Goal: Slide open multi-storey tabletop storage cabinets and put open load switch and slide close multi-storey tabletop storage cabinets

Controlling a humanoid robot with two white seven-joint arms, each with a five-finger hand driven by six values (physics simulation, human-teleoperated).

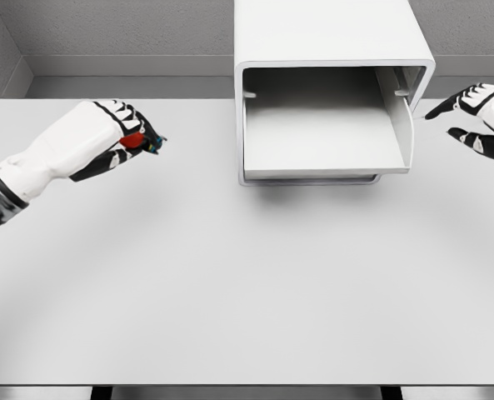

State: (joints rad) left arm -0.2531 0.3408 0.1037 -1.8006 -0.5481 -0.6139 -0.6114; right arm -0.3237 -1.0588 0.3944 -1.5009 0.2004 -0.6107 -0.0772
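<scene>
Drawer [326, 137] of cabinet [330, 42] stands open, empty. Left hand [117, 133] fingers closed around load switch [138, 142], above bench [230, 283], well left of drawer. Right hand [480, 121] fingers spread, holding nothing, beside drawer. Carry switch over front lip, lower onto tray middle, then release.
</scene>
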